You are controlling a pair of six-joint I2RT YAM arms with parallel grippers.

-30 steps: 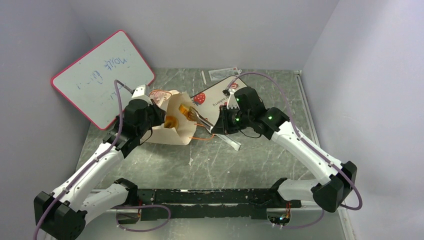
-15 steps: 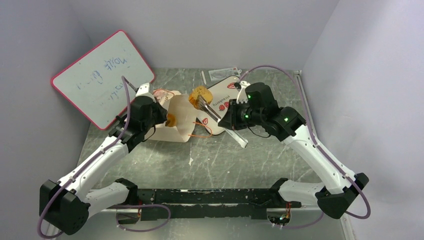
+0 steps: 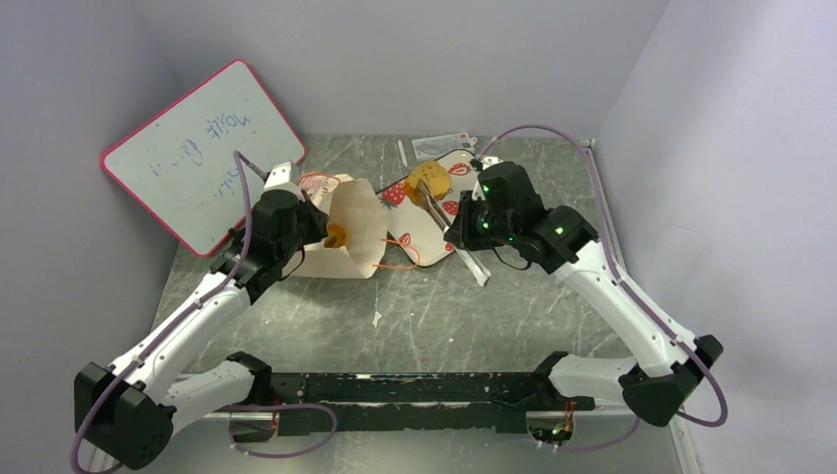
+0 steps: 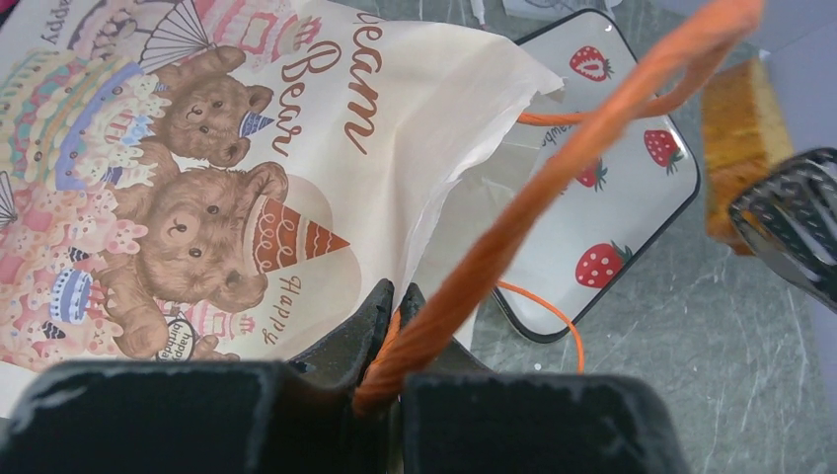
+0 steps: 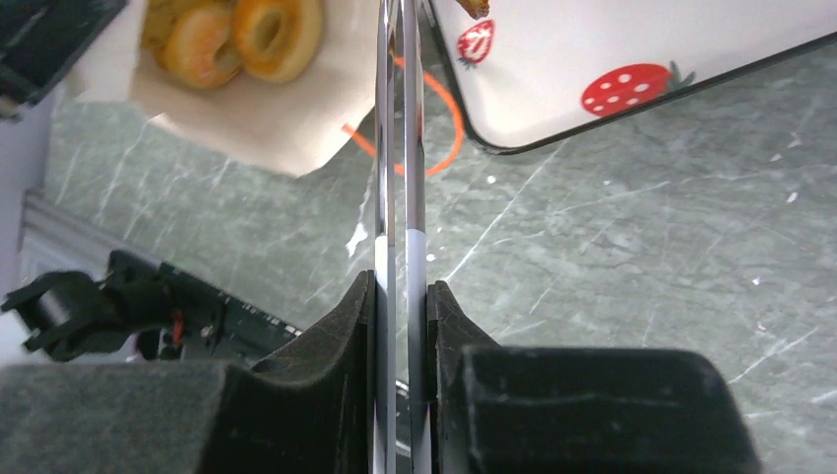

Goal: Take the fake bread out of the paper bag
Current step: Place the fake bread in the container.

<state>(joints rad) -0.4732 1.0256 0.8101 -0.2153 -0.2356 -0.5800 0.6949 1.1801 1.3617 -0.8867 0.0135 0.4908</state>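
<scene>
Fake bread (image 3: 427, 178) in tongs (image 5: 400, 148); right pincer (image 5: 400, 288) clamps tongs, left pincer (image 4: 395, 301) handle (image 4: 553, 178).

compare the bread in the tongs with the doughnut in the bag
The bread in the tongs is out of the paper bag, held over the strawberry tray; the doughnut lies inside the bag. The doughnut is a ring with a hole; the bread in the tongs looks solid. Both are orange-brown.

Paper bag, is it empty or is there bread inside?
Not empty: the right wrist view shows a ring doughnut and another bun inside the paper bag.
</scene>
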